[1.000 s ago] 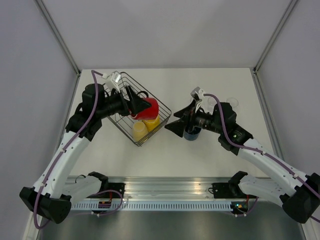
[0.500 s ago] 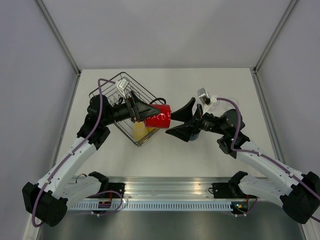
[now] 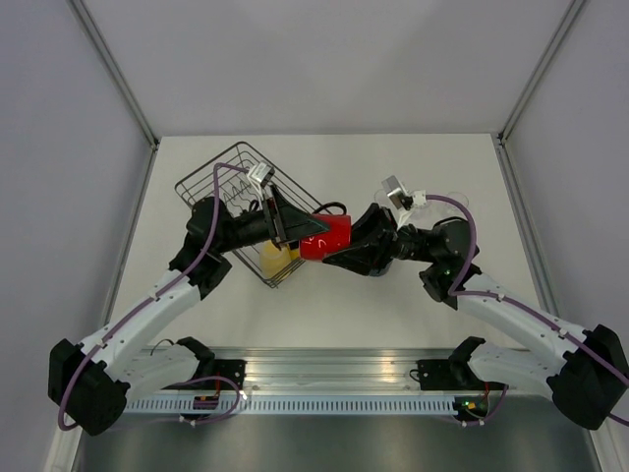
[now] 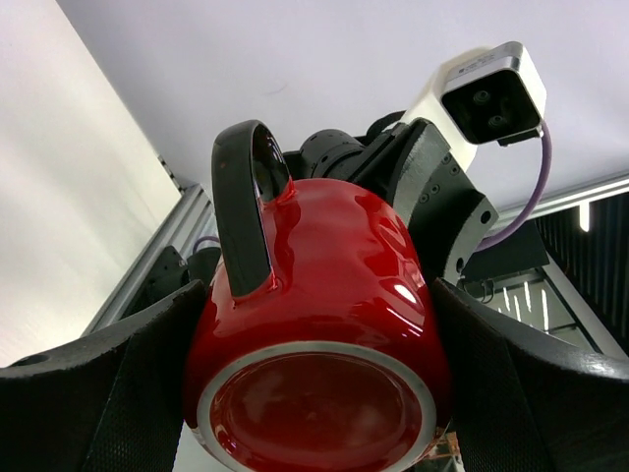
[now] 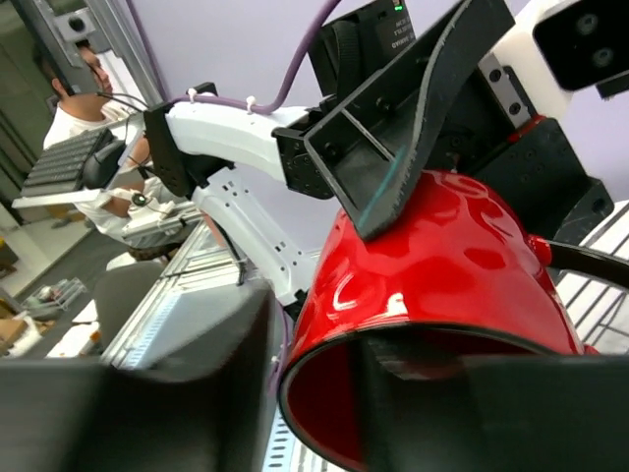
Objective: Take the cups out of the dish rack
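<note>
Since a second ago, the left pincer (image 3: 316,228) has carried the red mug (image 3: 334,236) rightward out of the dish rack (image 3: 211,182). We see it clamped on the mug (held sideways, above the worktop (image 3: 413,167)), just right of the rack. The right pincer (image 3: 356,246) meets the mug's mouth; we cannot tell whether it grips.

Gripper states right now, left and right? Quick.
Left gripper: closed on the red mug, held in the air.
Right gripper: fingers straddle the mug's rim; whether it grips cannot be told.
</note>
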Robot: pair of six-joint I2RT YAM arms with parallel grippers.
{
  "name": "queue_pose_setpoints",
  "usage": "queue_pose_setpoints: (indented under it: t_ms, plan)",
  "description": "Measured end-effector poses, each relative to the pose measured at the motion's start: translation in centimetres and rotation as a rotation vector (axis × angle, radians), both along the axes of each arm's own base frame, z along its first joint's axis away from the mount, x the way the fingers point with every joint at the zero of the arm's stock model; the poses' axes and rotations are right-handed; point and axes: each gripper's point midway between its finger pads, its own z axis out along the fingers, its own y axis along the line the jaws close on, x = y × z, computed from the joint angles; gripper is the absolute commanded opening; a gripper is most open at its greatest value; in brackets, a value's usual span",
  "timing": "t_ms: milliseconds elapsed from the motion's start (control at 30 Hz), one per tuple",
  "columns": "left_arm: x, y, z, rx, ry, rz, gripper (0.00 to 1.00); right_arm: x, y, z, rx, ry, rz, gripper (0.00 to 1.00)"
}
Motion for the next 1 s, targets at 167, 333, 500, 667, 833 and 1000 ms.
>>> queue_pose_setpoints:
  t_ms: [167, 333, 500, 667, 833, 1000]
  plan:
    - [0.3, 0.1, 0.7, -0.024, -0.013, 0.018, 0.02, 0.2, -0.2, 0.0, 0.000, 0.013, -0.006, 0.01]
    - [0.4, 0.0, 0.7, -0.026, -0.013, 0.023, 0.50, 0.3, -0.4, 0.0, -0.007, 0.008, -0.027, 0.00]
    - [0.5, -0.2, 0.3, -0.011, 0.012, 0.035, 1.00, 0.3, -0.7, -0.2, -0.027, 0.001, -0.064, 0.00]
    - [2.5, 0.3, -0.4, 0.070, 0.049, 0.157, 1.00, 0.6, -1.4, -0.9, -0.072, -0.004, -0.144, 0.00]
    - [4.7, 2.4, -0.3, 0.176, 0.010, 0.357, 1.00, 1.5, -3.3, -1.6, -0.127, -0.020, -0.295, 0.00]
    - [6.2, 4.7, -1.0, 0.294, -0.028, 0.504, 1.00, 4.8, -5.6, -3.6, -0.305, 0.026, -0.538, 0.00]
